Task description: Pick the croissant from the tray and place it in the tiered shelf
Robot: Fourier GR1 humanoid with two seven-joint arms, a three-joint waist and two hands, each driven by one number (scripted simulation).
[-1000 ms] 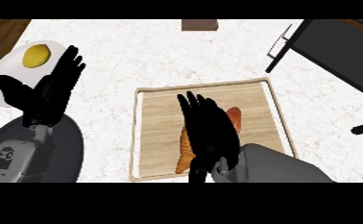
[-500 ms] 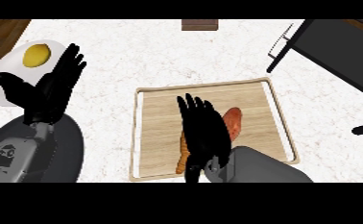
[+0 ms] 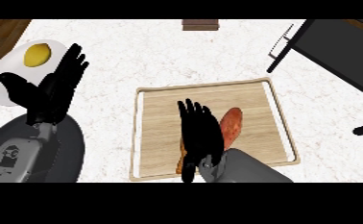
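The shelf (image 3: 322, 47) is seen at the counter's far right. A tray (image 3: 262, 107) lies mid-counter. On it the croissant (image 3: 231, 124) is partly covered by the right hand (image 3: 200, 134), fingers straight and together. The left hand (image 3: 53, 91) is held open at left, beside a plate (image 3: 14, 64) bearing a lemon (image 3: 37, 55).

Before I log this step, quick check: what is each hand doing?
Left hand: open, resting at the view's left, holding nothing.
Right hand: open, fingers straight over the croissant on the tray.
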